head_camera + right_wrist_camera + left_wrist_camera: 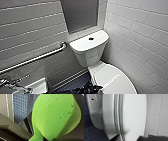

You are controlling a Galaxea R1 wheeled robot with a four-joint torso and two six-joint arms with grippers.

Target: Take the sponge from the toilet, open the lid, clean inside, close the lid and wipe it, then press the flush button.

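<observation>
The white toilet [88, 55] stands against the tiled wall, its boxy tank carrying a dark round flush button [91, 38] on top. The oval lid [113, 80] lies down over the bowl. In the left wrist view the lid [134, 116] is seen edge-on above the bowl [107, 119], and my left gripper [130, 138] hangs open close beside the lid's left edge, holding nothing. The bright green sponge [53, 115] looms large in the right wrist view, pinched at its narrow end by my right gripper [42, 138], which is shut on it.
A chrome grab bar [37, 58] runs along the left wall. A white sink [37, 86] with a chrome tap [10, 83] sits at the lower left. White tiled wall closes in on the toilet's right. Dark blue tiled floor [89, 131] lies beside the bowl.
</observation>
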